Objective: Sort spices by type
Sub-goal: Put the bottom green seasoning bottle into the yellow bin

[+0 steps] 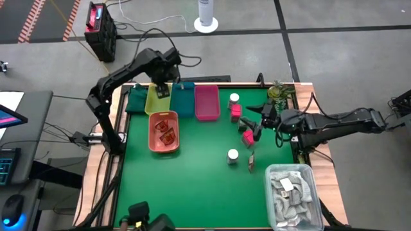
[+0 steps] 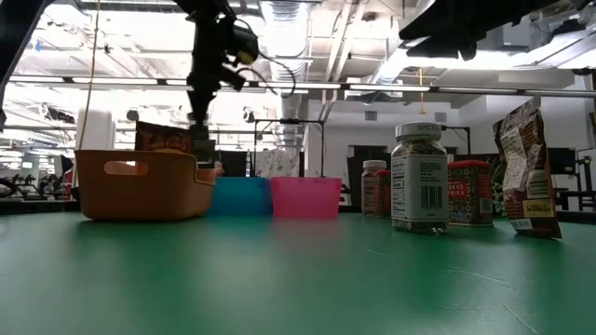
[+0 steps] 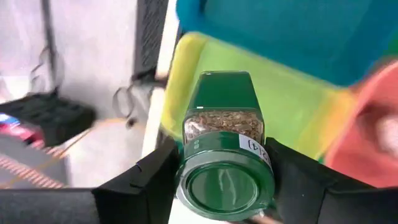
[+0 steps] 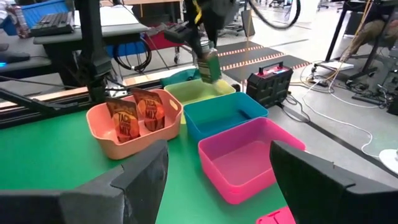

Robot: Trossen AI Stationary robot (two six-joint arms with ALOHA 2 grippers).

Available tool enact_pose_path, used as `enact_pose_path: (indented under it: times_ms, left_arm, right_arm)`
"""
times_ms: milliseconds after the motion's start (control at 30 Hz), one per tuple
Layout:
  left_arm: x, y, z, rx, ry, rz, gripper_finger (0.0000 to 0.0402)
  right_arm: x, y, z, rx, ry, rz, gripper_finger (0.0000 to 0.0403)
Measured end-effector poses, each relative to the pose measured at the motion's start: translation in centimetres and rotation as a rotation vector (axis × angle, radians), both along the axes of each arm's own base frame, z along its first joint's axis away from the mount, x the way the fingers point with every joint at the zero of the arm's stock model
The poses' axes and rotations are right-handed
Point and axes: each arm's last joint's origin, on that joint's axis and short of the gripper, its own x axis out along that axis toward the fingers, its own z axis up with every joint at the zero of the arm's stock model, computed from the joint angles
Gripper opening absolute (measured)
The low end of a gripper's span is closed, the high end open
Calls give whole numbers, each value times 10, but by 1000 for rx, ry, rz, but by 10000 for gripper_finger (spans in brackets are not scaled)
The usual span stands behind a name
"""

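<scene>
From above, the left gripper (image 1: 161,89) hangs over the yellow tray (image 1: 157,99) at the table's far edge; the right gripper (image 1: 260,125) waits near the right edge, fingers spread and empty. In the left wrist view the fingers clamp the green jar (image 3: 225,146), cap toward the camera. Lower it fully inside the tray walls before releasing, so it neither tips nor lands in the orange tray (image 4: 134,127)
</scene>
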Motion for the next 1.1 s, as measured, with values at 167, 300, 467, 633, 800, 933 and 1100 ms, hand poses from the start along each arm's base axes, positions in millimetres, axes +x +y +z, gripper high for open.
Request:
enact_pose_path:
  times_ms: [167,300,467,633,800,933,1100]
  left_arm:
    - [-8,3,-20,-48,89,-11,210]
    - [-8,3,-46,-89,155,-97,210]
    - [-6,5,-72,-78,187,-200,210]
    - [-7,5,-93,-92,229,-312,210]
    - [-10,2,-104,-98,251,-331,210]
    - [-10,3,-106,-78,245,-299,217]
    - [-8,4,-108,-78,218,-282,251]
  right_arm:
    - [0,2,0,0,0,11,305]
    - [0,2,0,0,0,11,305]
    - [0,2,0,0,0,10,305]
    - [0,2,0,0,0,10,305]
    - [0,2,0,0,-1,10,305]
    - [0,2,0,0,-1,10,305]
    - [0,2,0,1,-1,11,305]
